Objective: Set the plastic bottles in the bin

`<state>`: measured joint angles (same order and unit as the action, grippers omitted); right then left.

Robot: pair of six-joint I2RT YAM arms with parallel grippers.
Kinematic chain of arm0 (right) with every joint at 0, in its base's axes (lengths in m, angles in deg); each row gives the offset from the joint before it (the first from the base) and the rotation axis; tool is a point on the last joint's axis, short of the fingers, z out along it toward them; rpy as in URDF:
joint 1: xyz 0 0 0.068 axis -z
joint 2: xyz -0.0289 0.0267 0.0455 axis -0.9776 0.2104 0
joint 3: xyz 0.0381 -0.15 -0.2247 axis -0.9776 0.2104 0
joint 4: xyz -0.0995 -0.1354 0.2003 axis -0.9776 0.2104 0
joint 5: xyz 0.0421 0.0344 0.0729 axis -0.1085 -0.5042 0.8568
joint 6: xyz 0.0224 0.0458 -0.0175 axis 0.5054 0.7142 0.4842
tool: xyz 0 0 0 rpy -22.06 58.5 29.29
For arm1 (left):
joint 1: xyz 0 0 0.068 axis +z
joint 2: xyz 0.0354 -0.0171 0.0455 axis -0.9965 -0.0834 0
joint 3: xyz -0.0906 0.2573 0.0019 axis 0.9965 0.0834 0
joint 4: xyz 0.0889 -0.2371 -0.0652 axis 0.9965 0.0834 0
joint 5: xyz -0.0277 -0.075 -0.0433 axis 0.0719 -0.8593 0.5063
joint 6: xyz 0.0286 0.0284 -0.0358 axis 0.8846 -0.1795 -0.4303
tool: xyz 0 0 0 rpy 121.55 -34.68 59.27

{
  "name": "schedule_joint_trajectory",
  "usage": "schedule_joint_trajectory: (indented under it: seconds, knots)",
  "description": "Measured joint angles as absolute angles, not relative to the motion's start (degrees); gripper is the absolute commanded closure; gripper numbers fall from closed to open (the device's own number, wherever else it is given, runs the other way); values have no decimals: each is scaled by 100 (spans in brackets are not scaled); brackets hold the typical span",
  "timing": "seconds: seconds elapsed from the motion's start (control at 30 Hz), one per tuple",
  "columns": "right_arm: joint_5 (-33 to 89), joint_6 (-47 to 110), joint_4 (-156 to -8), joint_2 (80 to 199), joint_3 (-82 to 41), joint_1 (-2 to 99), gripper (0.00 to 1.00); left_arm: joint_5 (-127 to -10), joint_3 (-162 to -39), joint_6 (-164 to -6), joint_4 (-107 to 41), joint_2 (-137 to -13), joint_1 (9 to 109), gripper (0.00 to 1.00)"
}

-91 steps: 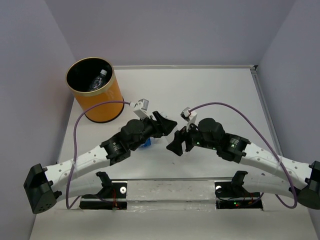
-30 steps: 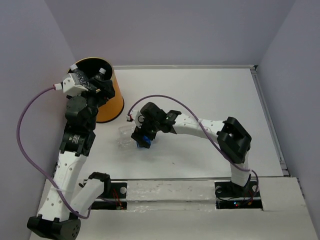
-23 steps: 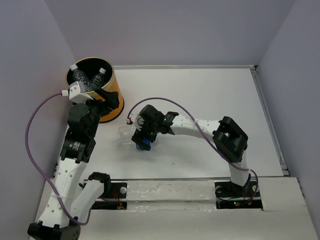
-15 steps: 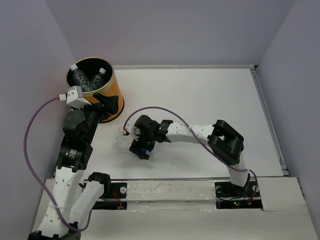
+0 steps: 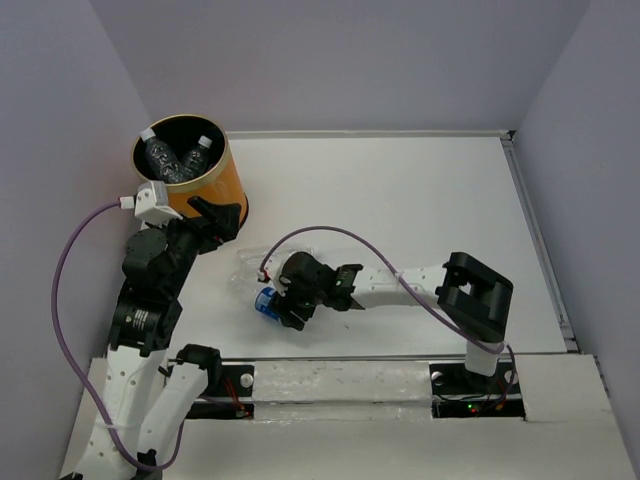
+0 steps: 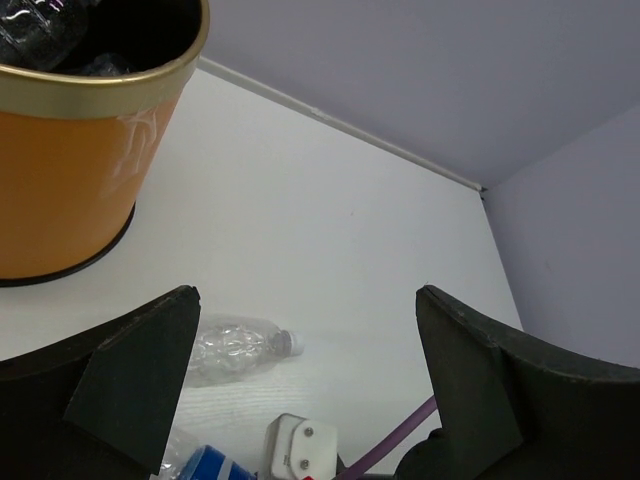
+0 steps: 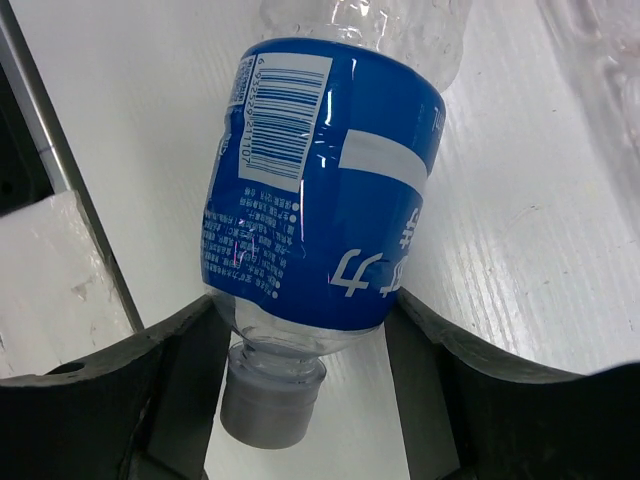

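The orange bin point(image 5: 205, 195) stands at the back left with two clear plastic bottles point(image 5: 162, 156) lying inside it. My left gripper point(image 5: 218, 218) hangs open and empty just in front of the bin point(image 6: 70, 170). A clear bottle point(image 5: 250, 266) lies on the table between the arms, its white cap pointing right in the left wrist view point(image 6: 235, 348). A blue-labelled bottle point(image 7: 320, 200) lies beside it, cap toward the wrist. My right gripper point(image 7: 305, 330) is shut on its shoulder, one finger pressed on each side. From above, the right gripper point(image 5: 283, 306) sits at the table's near middle.
Grey walls close the table on the left, back and right. A raised white strip point(image 5: 340, 378) with both arm bases runs along the near edge. Purple cables loop off each wrist; the right one point(image 5: 330, 232) arches over the table's middle.
My right gripper has closed on the blue-labelled bottle. The left arm has pulled back from over the bin, leaving a second bottle inside.
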<state>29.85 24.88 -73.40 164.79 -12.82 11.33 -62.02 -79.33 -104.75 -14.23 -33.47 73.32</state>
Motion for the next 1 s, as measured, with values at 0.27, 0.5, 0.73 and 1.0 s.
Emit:
schedule_joint_trajectory:
  seconds: [0.27,0.5,0.73,1.0]
  knots:
    - [2692,3035,-7928,16359,-793,945,63,-6366,-7936,-10481,-1007,-3279,7332,1]
    - [2624,3376,-8066,15076,1,749,66,-6829,-8113,-10446,-599,-3356,7332,1]
    - [2318,3658,-8374,13017,713,727,69,-7520,-8191,-10455,-529,-3493,7332,1]
    - [1416,3647,-8376,12497,737,727,69,-8134,-8019,-10696,-761,-3638,7332,1]
